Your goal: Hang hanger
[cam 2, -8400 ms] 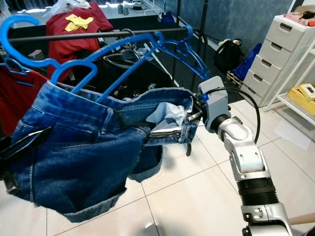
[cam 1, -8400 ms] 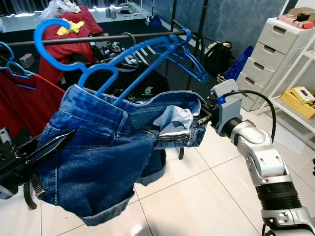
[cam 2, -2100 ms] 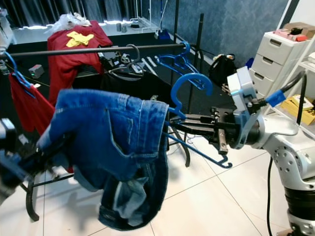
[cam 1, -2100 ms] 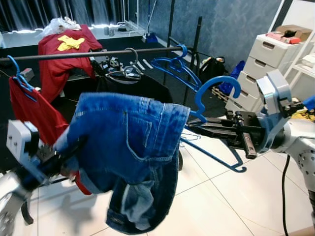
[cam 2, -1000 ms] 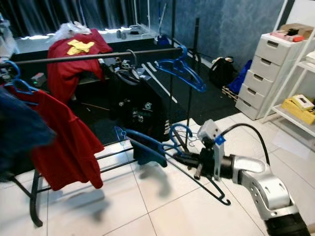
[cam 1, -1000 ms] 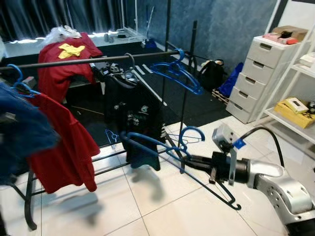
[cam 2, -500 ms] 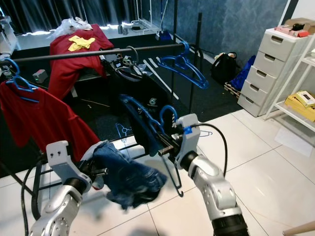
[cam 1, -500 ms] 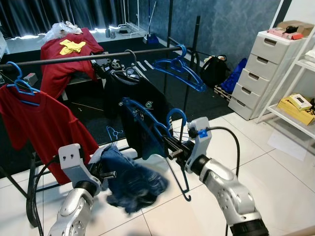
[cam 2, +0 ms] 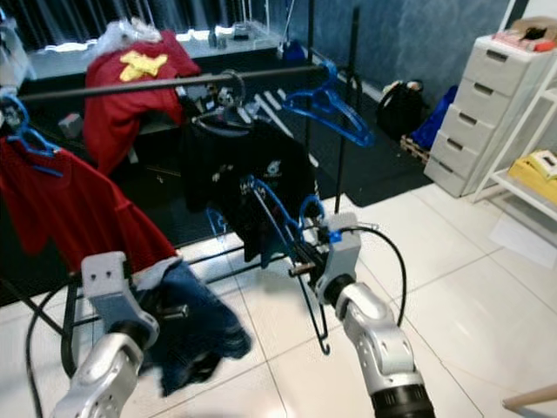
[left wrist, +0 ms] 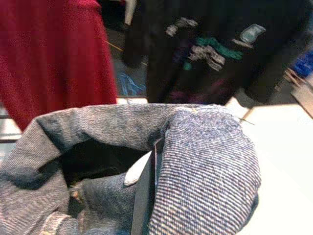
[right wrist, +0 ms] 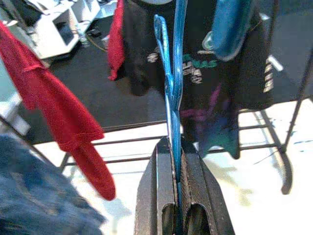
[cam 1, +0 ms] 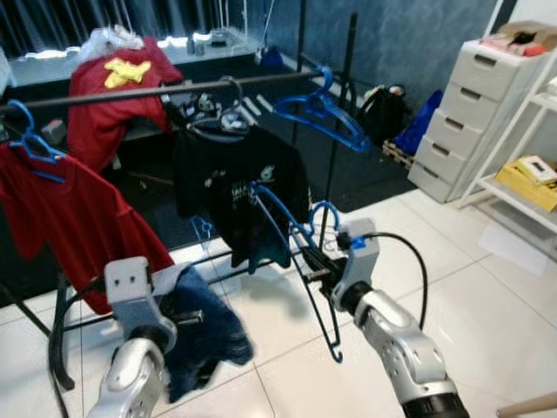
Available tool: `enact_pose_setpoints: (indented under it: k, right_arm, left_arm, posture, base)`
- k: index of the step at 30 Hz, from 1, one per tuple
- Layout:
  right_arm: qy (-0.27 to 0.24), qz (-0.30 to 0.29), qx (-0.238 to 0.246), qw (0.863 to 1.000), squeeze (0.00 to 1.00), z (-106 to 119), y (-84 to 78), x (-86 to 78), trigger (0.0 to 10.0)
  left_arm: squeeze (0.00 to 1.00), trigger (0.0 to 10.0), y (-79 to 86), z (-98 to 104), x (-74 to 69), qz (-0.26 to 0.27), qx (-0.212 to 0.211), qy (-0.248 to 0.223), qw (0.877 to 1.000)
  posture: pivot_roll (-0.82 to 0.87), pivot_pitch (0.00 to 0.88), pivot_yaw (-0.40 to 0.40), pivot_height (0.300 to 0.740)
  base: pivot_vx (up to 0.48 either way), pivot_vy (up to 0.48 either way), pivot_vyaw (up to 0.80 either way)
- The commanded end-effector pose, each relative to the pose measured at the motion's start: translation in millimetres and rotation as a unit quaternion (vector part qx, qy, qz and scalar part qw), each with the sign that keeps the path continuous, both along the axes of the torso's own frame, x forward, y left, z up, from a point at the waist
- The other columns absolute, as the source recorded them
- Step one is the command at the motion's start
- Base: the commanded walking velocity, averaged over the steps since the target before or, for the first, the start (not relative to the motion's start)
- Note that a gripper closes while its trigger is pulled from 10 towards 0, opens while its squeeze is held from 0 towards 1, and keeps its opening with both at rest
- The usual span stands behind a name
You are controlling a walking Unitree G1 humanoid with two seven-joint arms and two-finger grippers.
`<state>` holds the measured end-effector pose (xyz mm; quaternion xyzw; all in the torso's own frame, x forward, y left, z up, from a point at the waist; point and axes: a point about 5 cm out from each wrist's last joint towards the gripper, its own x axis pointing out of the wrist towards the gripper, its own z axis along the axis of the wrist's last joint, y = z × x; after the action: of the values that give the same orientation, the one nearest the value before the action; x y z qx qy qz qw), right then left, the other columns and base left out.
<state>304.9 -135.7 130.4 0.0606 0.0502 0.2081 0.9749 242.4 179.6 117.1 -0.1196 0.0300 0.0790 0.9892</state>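
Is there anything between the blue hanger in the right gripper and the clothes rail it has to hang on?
The right gripper holds the blue hanger low, in front of the black T-shirt hanging from the rail. No visible object blocks the path up; bare rail shows between that shirt and the empty blue hanger.

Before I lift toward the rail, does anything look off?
Yes. The jeans are off the hanger, bunched in the left gripper well above the floor. The right gripper pinches the bare hanger, tilted on edge below the rail.
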Motion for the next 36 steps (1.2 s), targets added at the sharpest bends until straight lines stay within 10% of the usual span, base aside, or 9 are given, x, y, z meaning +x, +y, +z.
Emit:
enact_pose_setpoints:
  k: [1, 8, 15, 22, 36]
  right_arm:
    - [-0.013, 0.000, -0.004, 1.000, 0.00, 3, 1.4, -1.8, 10.0]
    - [-0.033, 0.017, -0.017, 0.999, 0.00, 11, -3.7, 1.5, 10.0]
    - [-0.020, -0.024, -0.033, 0.999, 0.00, 3, -40.0, -2.6, 10.0]
    - [-0.013, -0.014, -0.016, 1.000, 0.00, 1, -32.7, -3.4, 10.0]
    - [-0.013, 0.027, 0.021, 0.999, 0.00, 7, -3.4, 11.4, 10.0]
  left_arm:
    - [0.00, 10.0, -3.6, 11, 0.1, -0.004, 0.005, -0.024, 1.000]
    - [0.00, 10.0, 1.1, 14, -5.6, -0.033, 0.125, -0.026, 0.991]
    - [0.00, 10.0, 24.8, 6, -35.4, 0.017, 0.008, -0.016, 1.000]
    - [0.00, 10.0, 16.8, 12, -23.8, -0.026, -0.089, -0.055, 0.994]
    - [0.00, 10.0, 5.3, 18, 7.0, -0.083, -0.110, -0.069, 0.988]
  posture:
    - [-0.07, 0.108, 0.029, 0.740]
    - [-0.10, 0.088, 0.036, 0.740]
    - [-0.08, 0.107, -0.009, 0.740]
    - [-0.09, 0.118, -0.012, 0.740]
    - [-0.10, 0.141, -0.004, 0.740]
  base:
    - [0.000, 0.000, 0.00]
    - [0.000, 0.000, 0.56]
    - [0.000, 0.000, 0.77]
    - [0.000, 0.000, 0.78]
    - [0.000, 0.000, 0.77]
